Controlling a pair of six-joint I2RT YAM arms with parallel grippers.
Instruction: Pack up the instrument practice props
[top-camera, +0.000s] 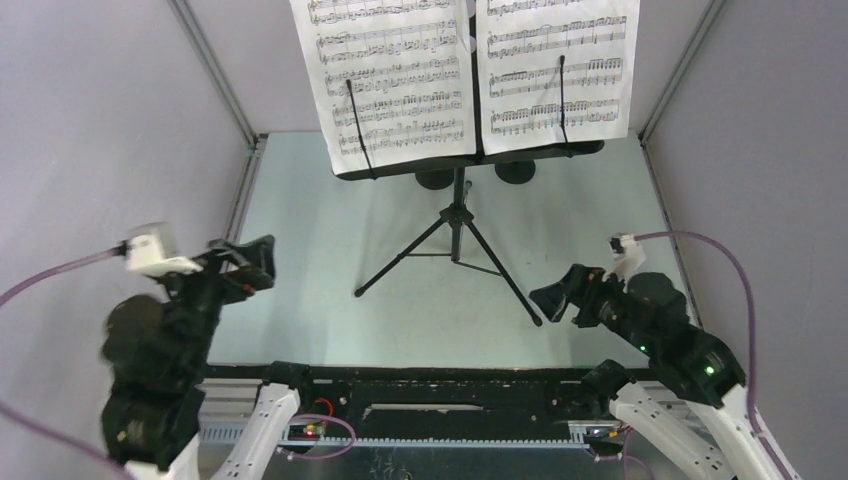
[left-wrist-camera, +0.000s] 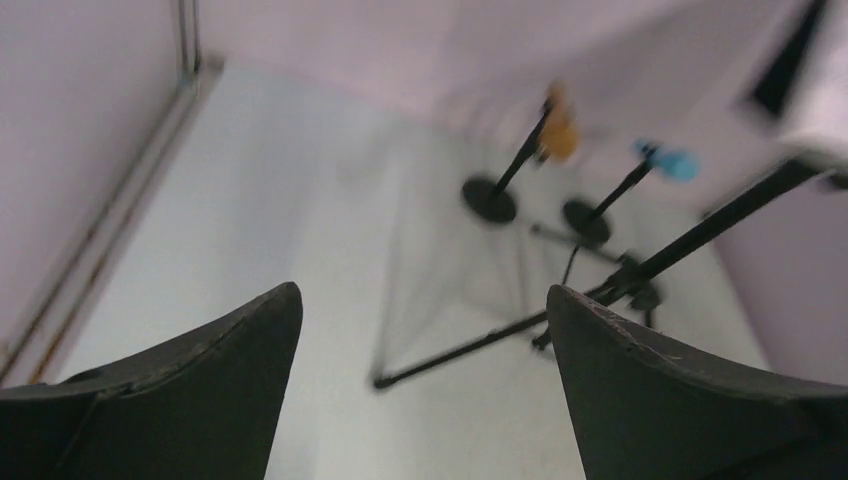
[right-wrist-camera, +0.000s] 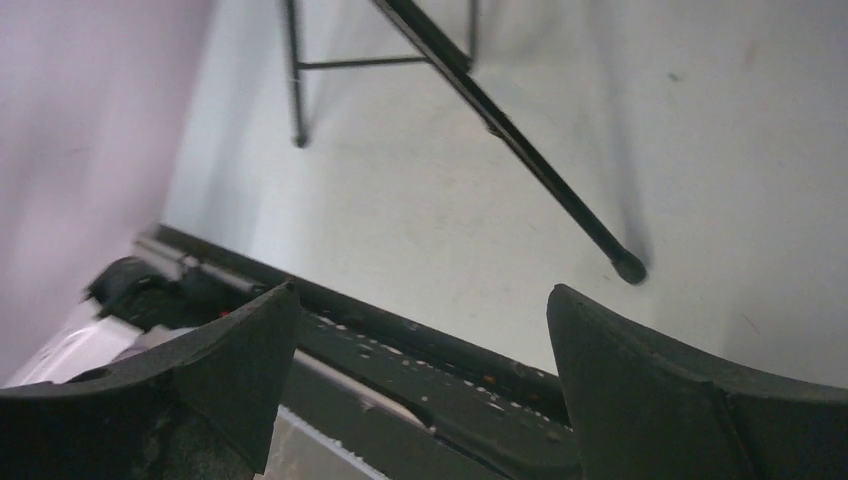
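A black tripod music rack (top-camera: 457, 215) stands mid-table, its desk holding two white sheet-music pages (top-camera: 395, 80) (top-camera: 556, 65) under wire clips. Behind it stand two short black round-based holders (top-camera: 435, 179) (top-camera: 515, 171). The left wrist view shows a tan microphone (left-wrist-camera: 558, 133) and a light-blue microphone (left-wrist-camera: 670, 162) clipped in them. My left gripper (top-camera: 252, 262) is open and empty at the left, short of the tripod leg (left-wrist-camera: 455, 351). My right gripper (top-camera: 560, 296) is open and empty at the right, beside a tripod foot (right-wrist-camera: 628, 267).
Grey walls enclose the table on the left, right and back, with metal corner posts (top-camera: 215, 70). The black base rail (top-camera: 440, 395) runs along the near edge, also in the right wrist view (right-wrist-camera: 420, 350). Purple cables (top-camera: 720, 255) trail from both wrists.
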